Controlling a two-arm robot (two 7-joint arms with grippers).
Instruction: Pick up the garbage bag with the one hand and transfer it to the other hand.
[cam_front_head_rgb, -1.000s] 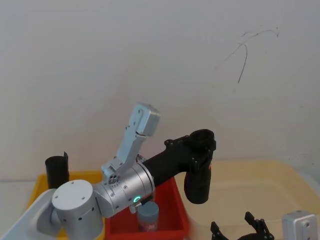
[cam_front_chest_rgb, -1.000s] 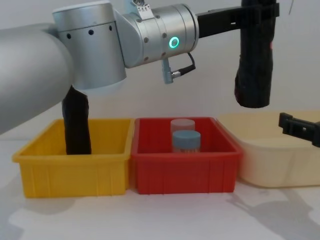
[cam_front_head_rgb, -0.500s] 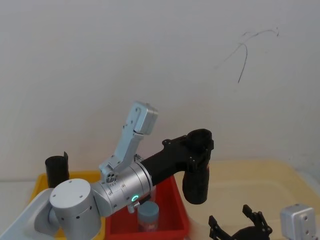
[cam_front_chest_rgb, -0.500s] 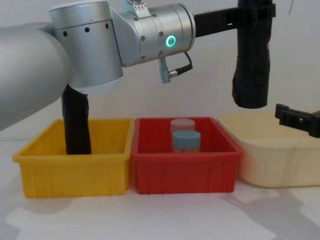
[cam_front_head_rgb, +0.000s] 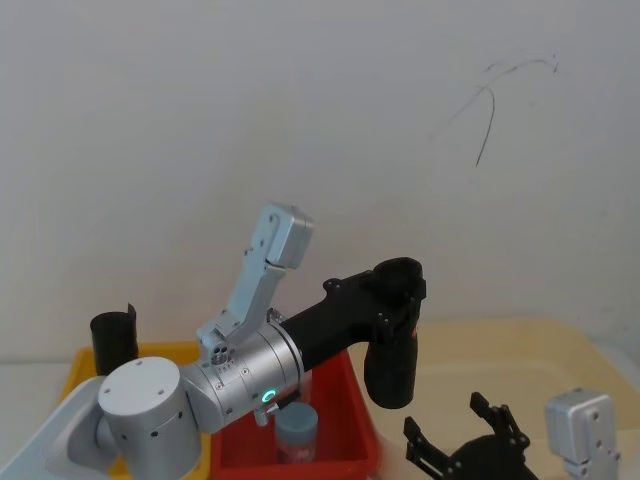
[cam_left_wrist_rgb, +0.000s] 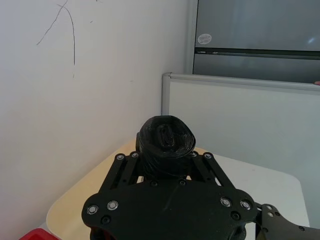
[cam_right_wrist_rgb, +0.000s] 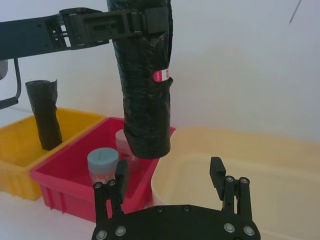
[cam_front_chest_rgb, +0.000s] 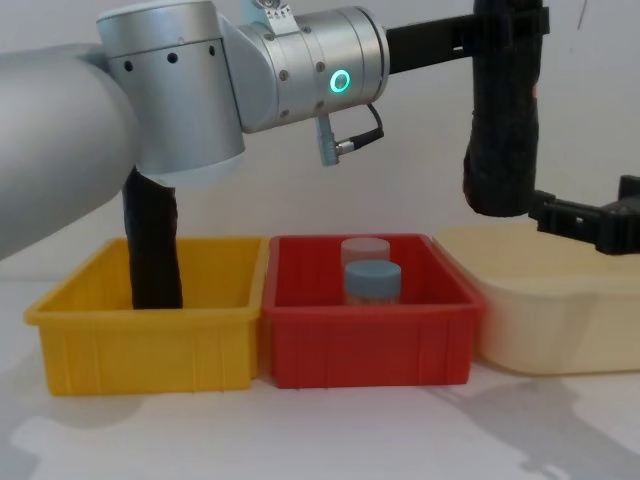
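So the left gripper (cam_front_head_rgb: 400, 292) has its jaws clamped tight round the top part of the bag (cam_right_wrist_rgb: 146, 105), with just the rounded top end poking out above them. The rest of the roll hangs straight down below the jaws, upright, with its bottom end free in the air. There's a little red and white sticker (cam_right_wrist_rgb: 161, 75) on the roll, a bit below the jaws.

The right gripper (cam_right_wrist_rgb: 169, 171) sits lower than the left jaws and off to their side. Its jaws are spread wide with nothing in them. From its wrist cam the bag's bottom end hangs above and beyond those open jaws, closer to one finger than the other, and not between them. In the chest view a fingertip lines up right at the bag's lower edge; can't tell if it's touching.

Well below the left jaws, on the bench (cam_front_chest_rgb: 300, 430), there's a red bin (cam_front_chest_rgb: 370, 345) with two jars in it, a blue-lidded jar (cam_front_chest_rgb: 372, 282) in front of a clear one (cam_front_chest_rgb: 365, 247). A beige tub (cam_front_chest_rgb: 560, 320) sits under the right jaws. A yellow bin (cam_front_chest_rgb: 150, 350) on the far side of the red bin holds a thinner black roll (cam_front_chest_rgb: 152, 250) standing upright.
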